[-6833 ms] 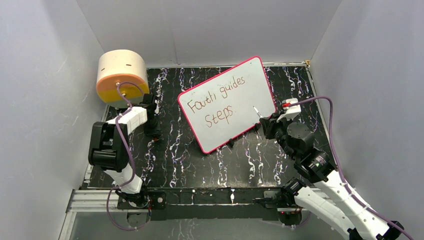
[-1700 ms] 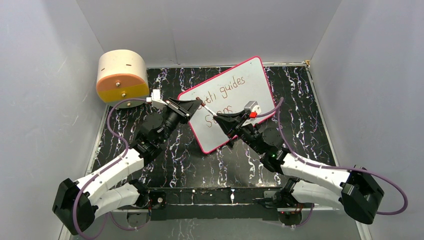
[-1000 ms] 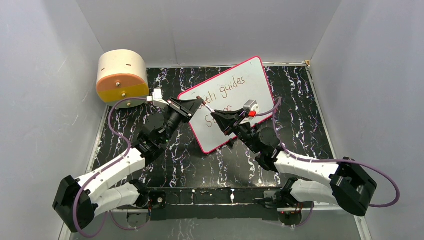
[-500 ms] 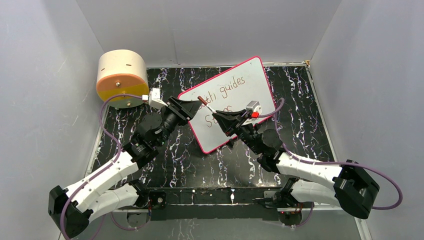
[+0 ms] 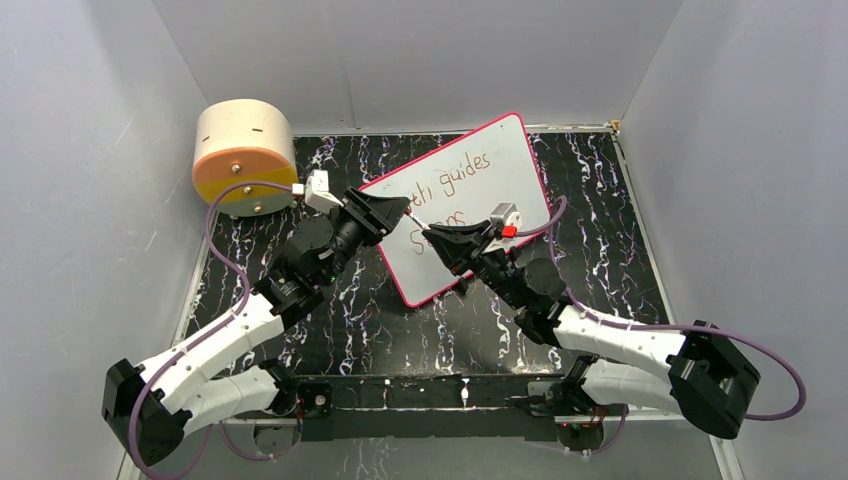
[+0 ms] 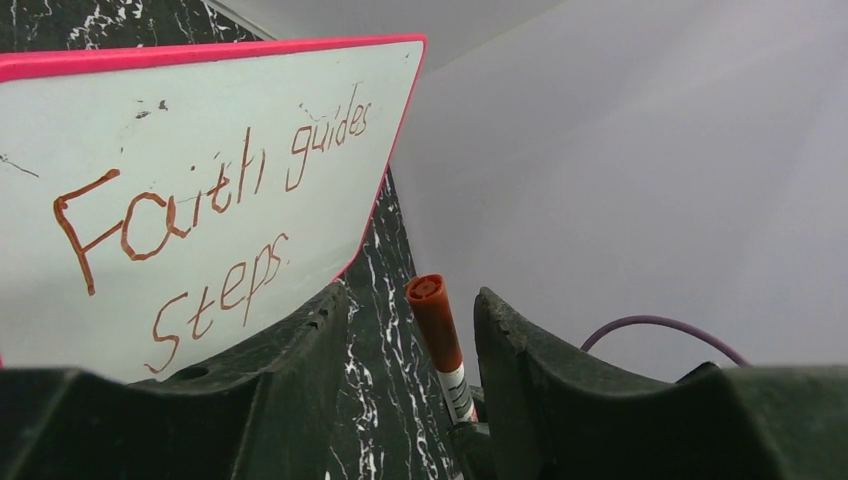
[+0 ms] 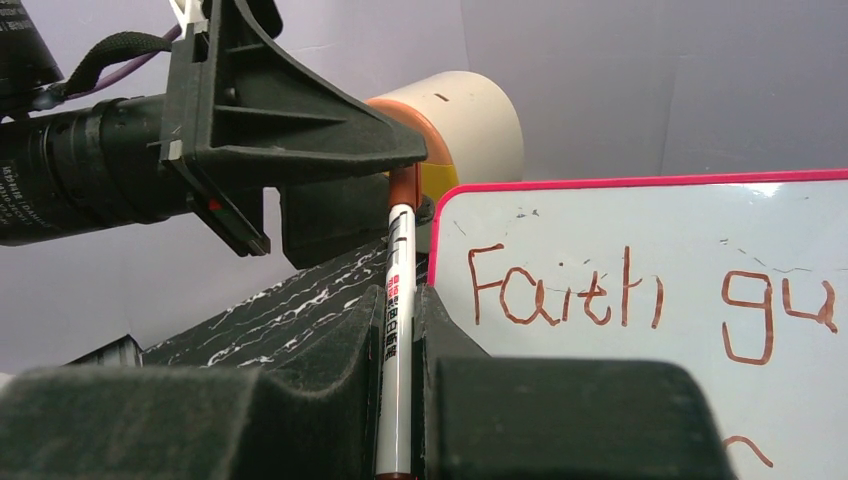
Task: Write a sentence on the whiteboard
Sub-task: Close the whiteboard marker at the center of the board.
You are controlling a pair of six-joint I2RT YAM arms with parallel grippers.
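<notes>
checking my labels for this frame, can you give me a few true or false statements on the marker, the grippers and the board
1. The right gripper is shut on the marker. True.
2. The left gripper squeezes the marker's cap. False: its jaws stand open, with the cap between them and gaps on either side.
3. The whiteboard carries the sentence "Faith guides steps". True.
4. The drum lies on the whiteboard. False: it sits apart, off the board's left end.
</notes>
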